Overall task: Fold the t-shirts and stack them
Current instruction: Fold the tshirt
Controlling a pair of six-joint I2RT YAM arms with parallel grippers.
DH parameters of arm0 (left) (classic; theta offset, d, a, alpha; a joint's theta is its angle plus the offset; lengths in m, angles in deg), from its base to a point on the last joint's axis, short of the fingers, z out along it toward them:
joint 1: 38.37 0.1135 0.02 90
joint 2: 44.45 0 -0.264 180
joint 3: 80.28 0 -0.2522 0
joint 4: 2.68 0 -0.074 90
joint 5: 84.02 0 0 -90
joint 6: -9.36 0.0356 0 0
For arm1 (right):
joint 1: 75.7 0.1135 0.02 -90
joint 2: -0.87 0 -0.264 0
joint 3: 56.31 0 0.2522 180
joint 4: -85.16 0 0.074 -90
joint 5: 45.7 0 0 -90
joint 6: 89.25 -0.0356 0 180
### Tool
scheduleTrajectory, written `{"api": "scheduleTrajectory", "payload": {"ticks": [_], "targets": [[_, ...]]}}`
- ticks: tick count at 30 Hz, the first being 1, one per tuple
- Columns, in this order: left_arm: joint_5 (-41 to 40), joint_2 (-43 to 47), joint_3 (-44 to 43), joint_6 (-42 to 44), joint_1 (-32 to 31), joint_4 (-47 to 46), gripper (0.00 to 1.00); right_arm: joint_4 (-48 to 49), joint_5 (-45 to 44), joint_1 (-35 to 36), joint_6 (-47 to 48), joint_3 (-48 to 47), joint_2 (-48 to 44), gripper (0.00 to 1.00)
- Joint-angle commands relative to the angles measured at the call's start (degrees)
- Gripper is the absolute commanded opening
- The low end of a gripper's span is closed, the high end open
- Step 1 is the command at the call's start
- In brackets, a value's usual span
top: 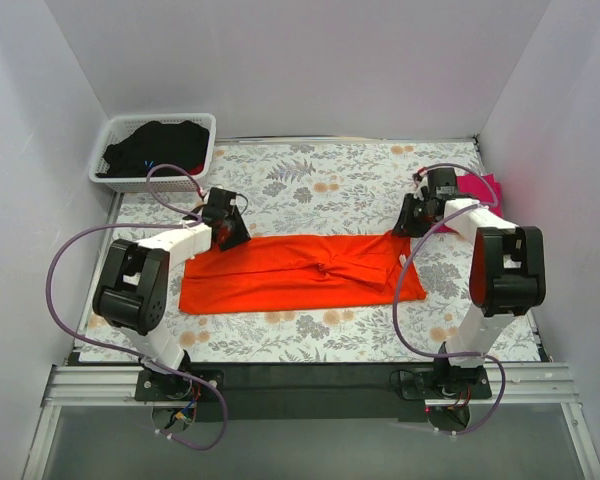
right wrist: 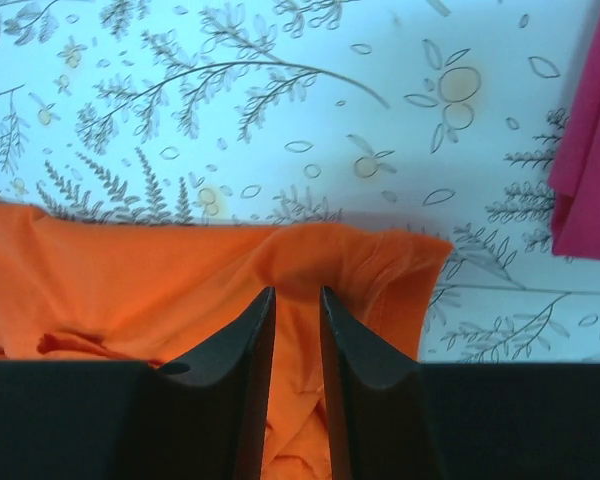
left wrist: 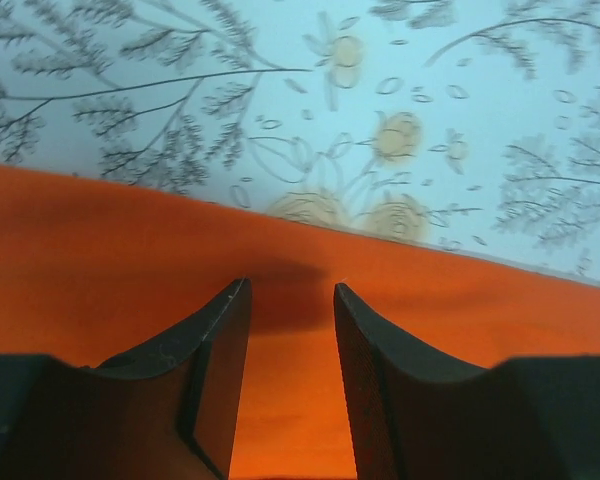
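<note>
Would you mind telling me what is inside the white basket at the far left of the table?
The white basket holds a heap of black cloth filling most of it. Apart from a bit of red cloth showing at the near right corner, anything beneath that cloth, and the basket's floor, is covered.

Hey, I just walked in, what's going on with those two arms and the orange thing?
Two robot arms are folding laundry. The orange t-shirt lies on the flowered table as a long folded band. The left gripper is over its far-left edge, jaws open. The right gripper is at the far-right corner with a narrower gap; whether it pinches cloth is unclear. A pink t-shirt lies far right, and a white basket of dark clothes sits far left.
</note>
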Motion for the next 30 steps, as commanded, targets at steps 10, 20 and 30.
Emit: {"api": "scheduleTrajectory", "payload": {"ticks": [10, 20, 30], "targets": [[-0.53, -3.82, 3.45, -7.14, 10.96, 5.52, 0.36, 5.68, 0.18, -8.69, -1.98, 0.68, 7.05, 0.27], [6.32, 4.17, -1.38, -2.58, 10.09, 6.57, 0.64, 3.84, 5.62, -5.63, -2.06, 1.2, -4.71, 0.3], [8.79, 12.17, 2.21, 0.23, 8.59, 6.66, 0.7, 5.41, 9.05, 0.97, -6.98, 11.75, -11.59, 0.31]]}}
